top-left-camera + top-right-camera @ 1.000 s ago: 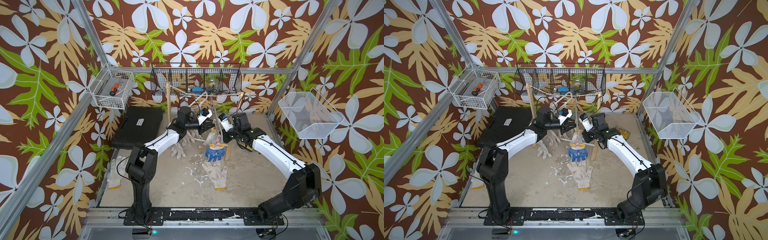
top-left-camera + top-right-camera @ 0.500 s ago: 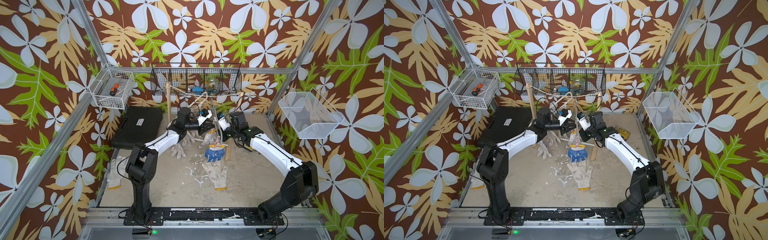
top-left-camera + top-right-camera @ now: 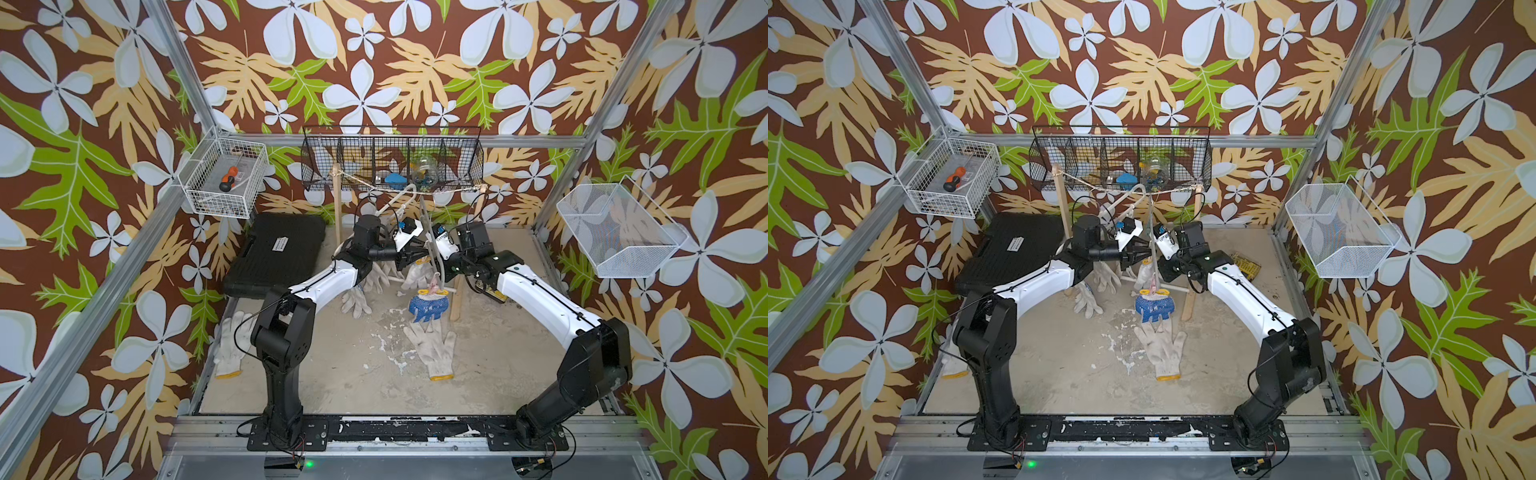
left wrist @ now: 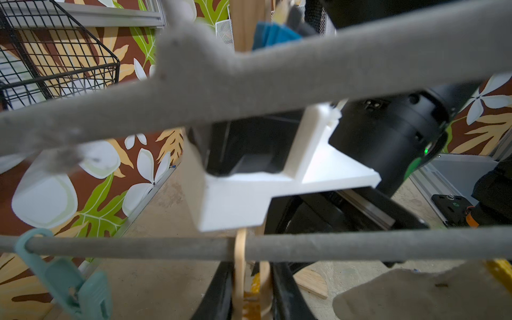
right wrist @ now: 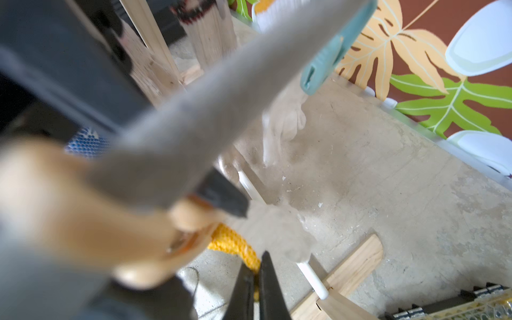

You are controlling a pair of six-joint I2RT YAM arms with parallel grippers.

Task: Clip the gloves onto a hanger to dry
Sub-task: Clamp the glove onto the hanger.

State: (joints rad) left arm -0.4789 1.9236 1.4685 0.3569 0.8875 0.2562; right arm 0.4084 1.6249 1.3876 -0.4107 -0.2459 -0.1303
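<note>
Gloves (image 3: 433, 348) mostly lay loose on desk (image 3: 332, 374); blue-dotted glove (image 3: 428, 306) hung clipped over its middle | right gripper (image 5: 255, 263) stayed pinched on yellow cuff (image 5: 232, 245), edged nearer hanger (image 4: 360, 245) | left gripper (image 4: 250, 273) clamped peg (image 4: 240, 277) at the bar | clipping looked imminent

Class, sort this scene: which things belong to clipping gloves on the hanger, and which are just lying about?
For the job: hanger, teal clip, wooden peg, blue-dotted glove, white glove under the hanger, white glove flat on the table.
Lying about: black case, screwdriver, black wire basket, white mesh basket.
</note>
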